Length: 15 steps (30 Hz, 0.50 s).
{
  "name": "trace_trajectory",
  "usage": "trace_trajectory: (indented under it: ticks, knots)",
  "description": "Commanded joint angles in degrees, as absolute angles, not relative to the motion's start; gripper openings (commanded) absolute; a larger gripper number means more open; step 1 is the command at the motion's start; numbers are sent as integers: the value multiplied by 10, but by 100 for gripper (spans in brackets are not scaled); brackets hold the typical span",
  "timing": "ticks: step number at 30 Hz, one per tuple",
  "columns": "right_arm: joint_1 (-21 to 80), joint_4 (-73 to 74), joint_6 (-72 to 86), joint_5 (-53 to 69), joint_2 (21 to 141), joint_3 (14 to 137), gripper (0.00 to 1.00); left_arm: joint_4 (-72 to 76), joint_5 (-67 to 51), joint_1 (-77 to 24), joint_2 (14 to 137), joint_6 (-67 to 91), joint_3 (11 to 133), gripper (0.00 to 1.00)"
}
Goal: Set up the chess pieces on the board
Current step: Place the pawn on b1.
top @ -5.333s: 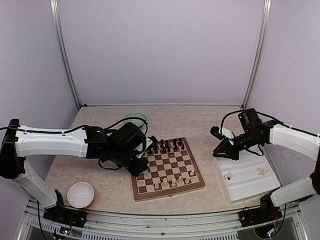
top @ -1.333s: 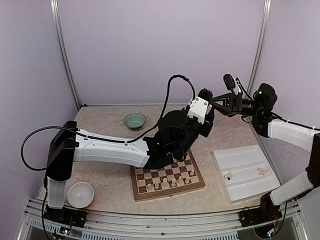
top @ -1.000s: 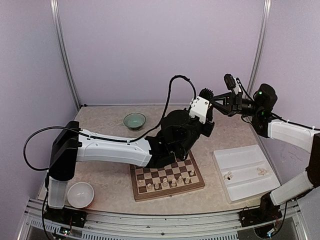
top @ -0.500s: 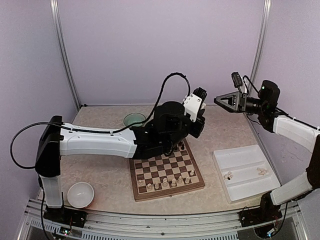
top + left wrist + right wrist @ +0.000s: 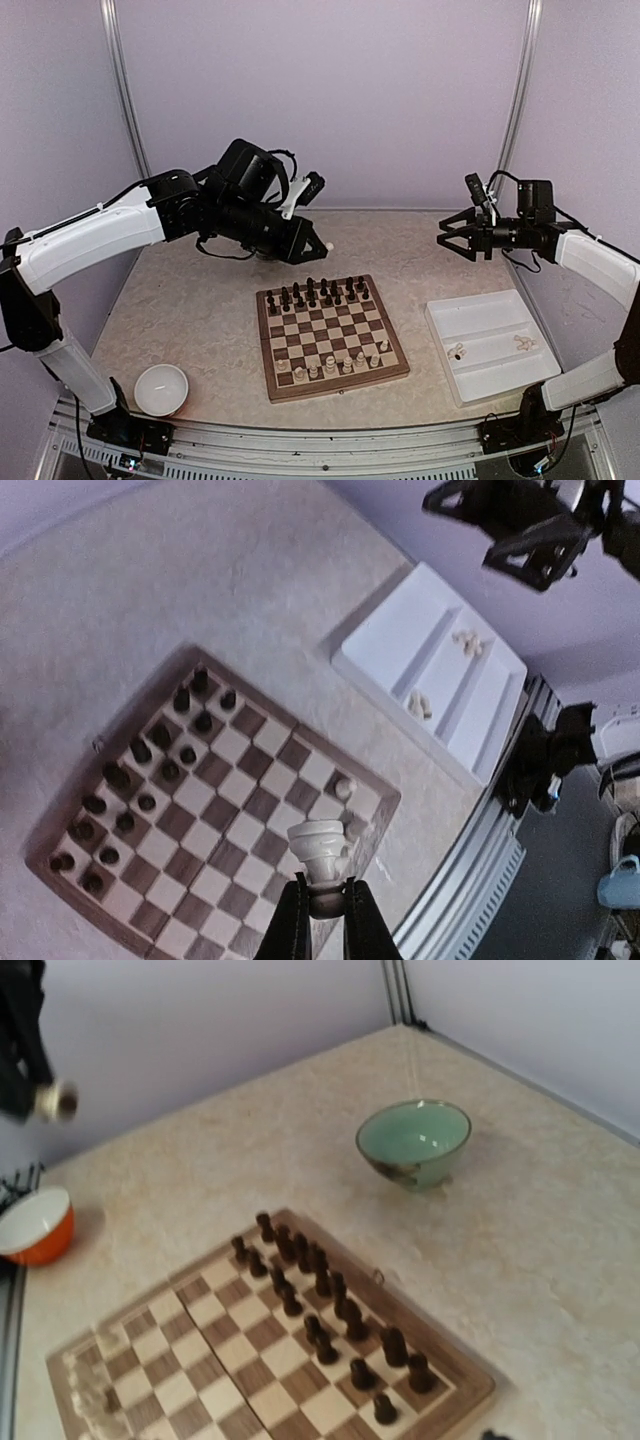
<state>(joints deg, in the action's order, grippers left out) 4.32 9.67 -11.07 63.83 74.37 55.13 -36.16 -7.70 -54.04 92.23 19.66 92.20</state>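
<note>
Left gripper (image 5: 320, 905), clamped on the head of a cream chess piece (image 5: 318, 850), hangs high above the board (image 5: 264, 340). Right gripper (image 5: 458, 238) gapes empty. That thin pinch may let the piece twist and topple neighbouring chessmen (image 5: 345, 363).

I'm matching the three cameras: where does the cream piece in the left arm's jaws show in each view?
Top external: the cream piece is at the tip of the left gripper, in the air beyond the board.
Left wrist: bottom centre, clamped in the jaws above the board.
Right wrist: upper left edge, blurred.
Shared landmark: the board.
</note>
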Motion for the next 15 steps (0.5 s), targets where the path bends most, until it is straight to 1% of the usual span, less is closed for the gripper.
trace_trajectory:
  ticks: [1,7,15]
  knots:
    - [39,165,-208,633,744,561,67,-568,-179,-522,927,239,889,1]
    - [39,186,-236,641,727,555,67,-653,-195,-514,976,214,866,0]
    - [39,188,-247,644,711,543,67,-657,-168,-514,1043,182,852,0]
